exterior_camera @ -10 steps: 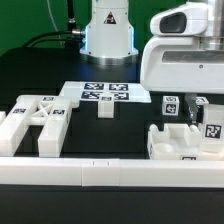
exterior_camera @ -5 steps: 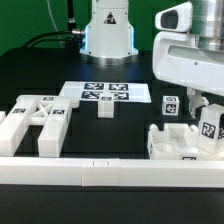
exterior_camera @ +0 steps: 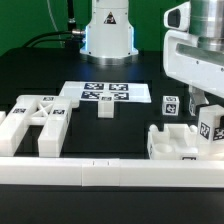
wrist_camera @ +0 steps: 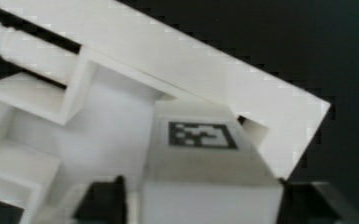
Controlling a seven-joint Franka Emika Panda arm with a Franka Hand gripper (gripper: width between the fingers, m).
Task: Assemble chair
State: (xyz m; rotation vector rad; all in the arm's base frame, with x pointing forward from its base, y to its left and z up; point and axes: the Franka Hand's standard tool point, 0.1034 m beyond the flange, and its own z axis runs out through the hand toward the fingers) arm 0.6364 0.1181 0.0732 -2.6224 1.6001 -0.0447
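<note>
White plastic post [wrist_camera: 202,135], to the exterior view's right of the marker board [exterior_camera: 105,93], seems seated upright on the seat slab [exterior_camera: 165,147], which is probably why the gripper [wrist_camera: 206,203] has its jaws apart astride it.

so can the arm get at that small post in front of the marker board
Probably yes: the small post stands in the open with nothing above it, and the arm, at the exterior view's right, has a free path across.
</note>
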